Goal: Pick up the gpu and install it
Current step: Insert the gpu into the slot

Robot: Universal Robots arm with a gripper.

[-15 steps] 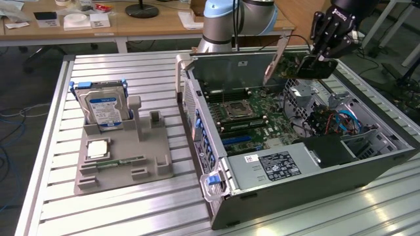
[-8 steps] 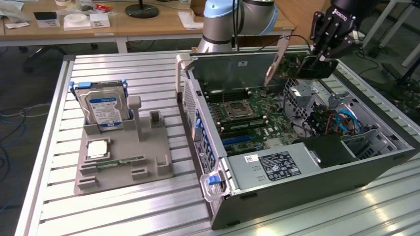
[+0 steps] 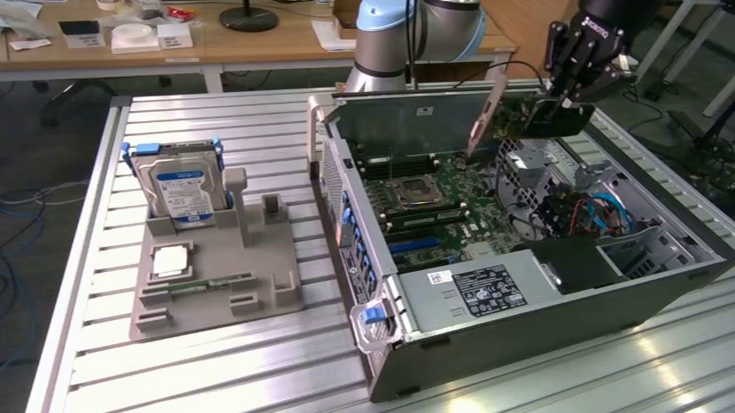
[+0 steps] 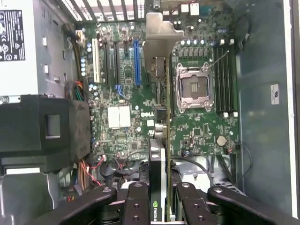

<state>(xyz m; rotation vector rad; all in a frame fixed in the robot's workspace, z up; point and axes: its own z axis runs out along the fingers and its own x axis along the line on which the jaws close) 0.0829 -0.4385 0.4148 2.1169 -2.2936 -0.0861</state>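
Aluminium slatted table [image 3: 230,361] before a wooden desk [image 3: 264,45] bears an open case [image 3: 517,344], tool [image 3: 563,107] clamped on the gpu [image 3: 526,119].

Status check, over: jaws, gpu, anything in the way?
Jaws of gripper shut on gpu. Held over motherboard of open case, not seated. Expansion slots look unobstructed.

A robotics lab: slatted aluminium bench [image 3: 206,379], open computer case [image 3: 540,331] (desks [image 3: 275,47] behind).

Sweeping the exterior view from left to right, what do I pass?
Hard drive standing in its grey holder → processor socket inside the open computer case → graphics card, gripped in the pincer above the case.
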